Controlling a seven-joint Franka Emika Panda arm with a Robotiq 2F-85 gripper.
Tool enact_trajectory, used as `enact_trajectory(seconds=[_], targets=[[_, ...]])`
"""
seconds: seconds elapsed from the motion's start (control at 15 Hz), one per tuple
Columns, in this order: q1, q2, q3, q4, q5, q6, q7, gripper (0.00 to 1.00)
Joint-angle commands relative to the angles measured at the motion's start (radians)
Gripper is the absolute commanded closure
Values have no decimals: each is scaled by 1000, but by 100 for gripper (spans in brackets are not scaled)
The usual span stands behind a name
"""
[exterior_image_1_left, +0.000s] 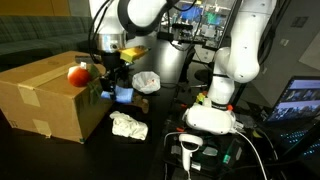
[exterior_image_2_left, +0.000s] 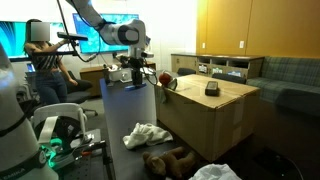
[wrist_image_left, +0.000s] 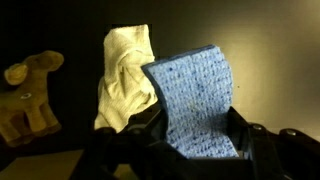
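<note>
Gripper (exterior_image_1_left: 117, 80): jaws clamped partway on the blue cloth (wrist_image_left: 190, 95); wrist view confirms the grip. The cloth sits directly btwn the pads, its long axis running straight out from the jaws, free end loose. In an exterior view you see it hanging under the gripper, just beside the corner of the cardboard box (exterior_image_1_left: 45, 105). Beyond the cloth lies a cream rag (wrist_image_left: 125, 75). Off to one side is a tan plush toy (wrist_image_left: 28, 95). Both are apart from the jaws.
</note>
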Motion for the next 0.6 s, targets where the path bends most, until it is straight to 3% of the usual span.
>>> enact_trajectory(seconds=[0.0,0.53], targets=[[-34,32,-14,178,-68,-165,91,64],[-62,196,-67,532,-201,-326,91,64]])
